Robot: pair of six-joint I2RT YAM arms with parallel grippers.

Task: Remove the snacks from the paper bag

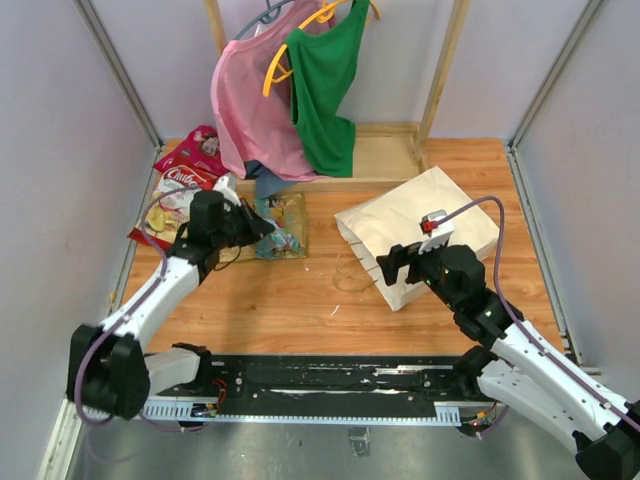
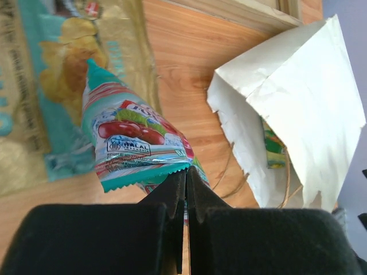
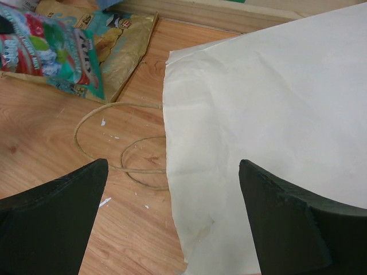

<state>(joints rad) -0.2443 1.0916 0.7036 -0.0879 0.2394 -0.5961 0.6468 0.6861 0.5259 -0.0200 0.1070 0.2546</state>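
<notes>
My left gripper [image 1: 262, 228] [image 2: 185, 172] is shut on the crimped edge of a teal snack packet [image 2: 137, 149] printed with red fruit. It holds the packet over a gold-and-teal chip packet [image 2: 51, 86] lying flat on the wood, left of the paper bag. The teal packet also shows in the top view [image 1: 283, 240] and right wrist view [image 3: 51, 51]. The cream paper bag [image 1: 425, 225] [image 2: 298, 97] [image 3: 269, 114] lies on its side, mouth towards the left. A yellow-green packet [image 2: 272, 146] shows inside it. My right gripper [image 1: 398, 268] [image 3: 173, 164] is open and empty over the bag's near mouth edge.
Red and pink packets [image 1: 190, 165] lie piled at the far left by the wall. The bag's twine handles [image 3: 103, 143] loop on the floor before its mouth. A pink garment [image 1: 250, 110] and a green one [image 1: 325, 80] hang on hangers at the back.
</notes>
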